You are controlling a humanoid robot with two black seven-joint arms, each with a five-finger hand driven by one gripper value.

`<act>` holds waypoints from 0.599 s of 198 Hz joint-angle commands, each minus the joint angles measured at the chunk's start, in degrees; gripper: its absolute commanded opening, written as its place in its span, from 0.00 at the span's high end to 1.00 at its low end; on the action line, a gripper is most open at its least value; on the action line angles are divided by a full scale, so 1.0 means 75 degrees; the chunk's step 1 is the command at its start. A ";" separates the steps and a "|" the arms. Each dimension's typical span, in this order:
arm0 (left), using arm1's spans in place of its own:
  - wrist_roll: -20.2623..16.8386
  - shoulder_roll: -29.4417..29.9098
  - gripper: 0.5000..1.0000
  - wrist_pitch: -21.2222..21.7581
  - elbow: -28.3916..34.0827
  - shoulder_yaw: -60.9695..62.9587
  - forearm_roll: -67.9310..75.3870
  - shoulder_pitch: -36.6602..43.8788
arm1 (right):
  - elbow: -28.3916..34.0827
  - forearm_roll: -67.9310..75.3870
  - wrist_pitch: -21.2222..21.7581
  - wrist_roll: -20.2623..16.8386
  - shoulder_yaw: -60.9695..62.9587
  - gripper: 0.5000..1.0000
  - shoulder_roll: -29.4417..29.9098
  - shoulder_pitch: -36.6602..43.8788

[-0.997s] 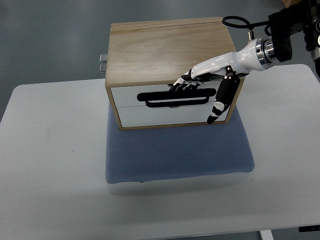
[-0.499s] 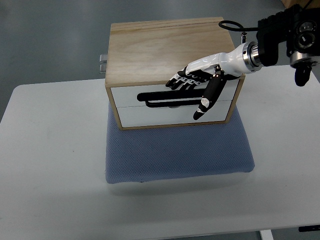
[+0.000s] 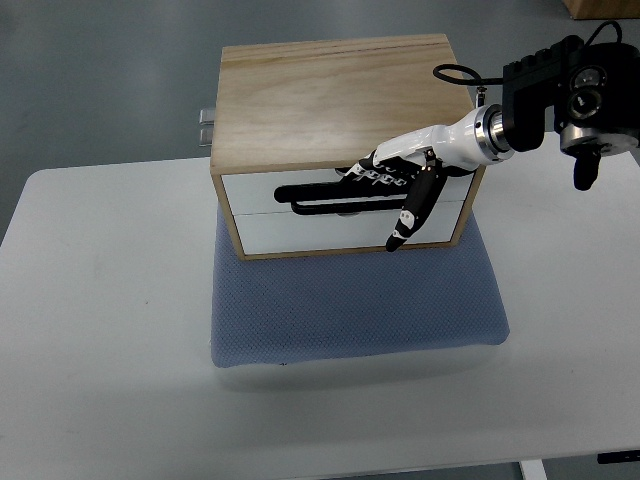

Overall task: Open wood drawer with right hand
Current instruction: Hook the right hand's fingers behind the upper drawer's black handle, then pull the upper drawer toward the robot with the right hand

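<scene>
A wooden box (image 3: 330, 95) stands on a blue pad; its white front is split into an upper and a lower drawer (image 3: 262, 230). A long black handle (image 3: 310, 198) runs across the upper one, and the front sits flush with the box. My right hand (image 3: 378, 200) reaches in from the upper right. Its four fingers (image 3: 370, 177) lie stretched over the handle's right half, touching its upper bar. The thumb (image 3: 408, 215) hangs down apart from them across the lower drawer. The hand is open and not closed around the handle. The left arm does not show.
The blue pad (image 3: 350, 310) lies on a white table (image 3: 100, 330). A small metal bracket (image 3: 205, 124) sticks out from the box's back left. My right forearm's black housing (image 3: 565, 85) hangs over the table's far right corner.
The right forearm has swung left and nearer. The fingers rose off the handle, then came back down onto its upper bar. The thumb has shifted left. The drawer has not moved.
</scene>
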 commanded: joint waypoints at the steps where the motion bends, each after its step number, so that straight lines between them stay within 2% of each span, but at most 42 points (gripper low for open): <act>1: 0.0000 0.0000 0.00 0.0000 0.0000 0.0000 0.0000 0.0001 | -0.0001 -0.0001 0.0034 0.0000 -0.0058 0.10 0.0030 -0.0006; 37: 0.0000 0.0000 0.00 0.0000 0.0000 0.0000 0.0000 0.0001 | 0.0011 -0.0001 0.0163 -0.0012 -0.0198 0.10 0.0030 -0.0018; 119: 0.0000 0.0000 0.00 0.0000 0.0000 0.0000 0.0000 0.0001 | 0.0234 -0.0001 0.0890 0.0000 -0.0198 0.10 -0.0111 0.0111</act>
